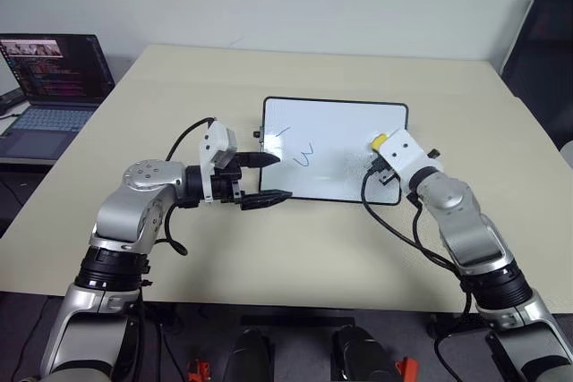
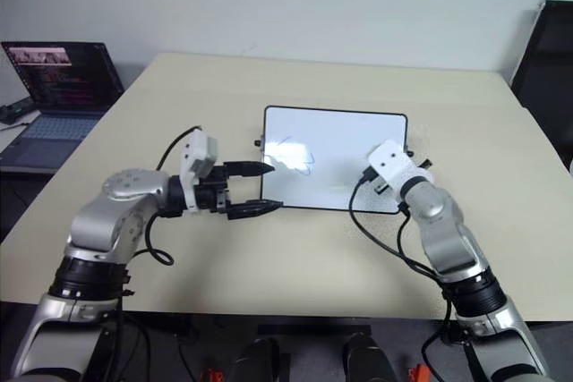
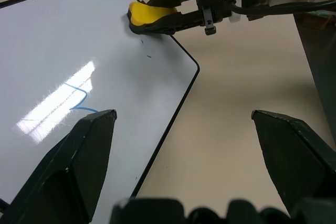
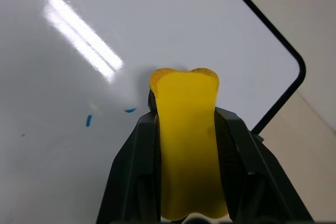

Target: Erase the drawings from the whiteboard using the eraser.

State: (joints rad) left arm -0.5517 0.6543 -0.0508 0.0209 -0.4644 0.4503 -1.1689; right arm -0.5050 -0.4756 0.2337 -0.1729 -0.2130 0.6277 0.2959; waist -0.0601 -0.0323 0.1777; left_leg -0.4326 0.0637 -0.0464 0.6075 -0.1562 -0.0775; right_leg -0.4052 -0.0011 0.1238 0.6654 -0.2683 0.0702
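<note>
The right end effector (image 4: pixel 184 182) is pinching the eraser (image 4: pixel 185 145) between its two black fingers, and the yellow block sits over the right part of the whiteboard (image 1: pixel 336 123), at or just above the surface; whether its dark underside is actually pressing down I cannot tell. The whiteboard lies flat on the worktop (image 1: pixel 295 248), middle of the scene. The left end effector (image 1: pixel 266 177) is spread wide at the board's near left edge, its upper finger over the white surface and its lower one near the frame, holding nothing. The drawings (image 1: pixel 300 155) are blue strokes on the left half, well apart from the eraser, with two short blue dashes (image 4: pixel 88 120) just beside it. The likely trouble: the board looks unpinned, so a wipe toward the left could push it along the worktop instead of cleaning it. A sweep carried far enough left could also run the eraser into the left fingers. With the grip this narrow, a hard drag might twist the eraser askew.
</note>
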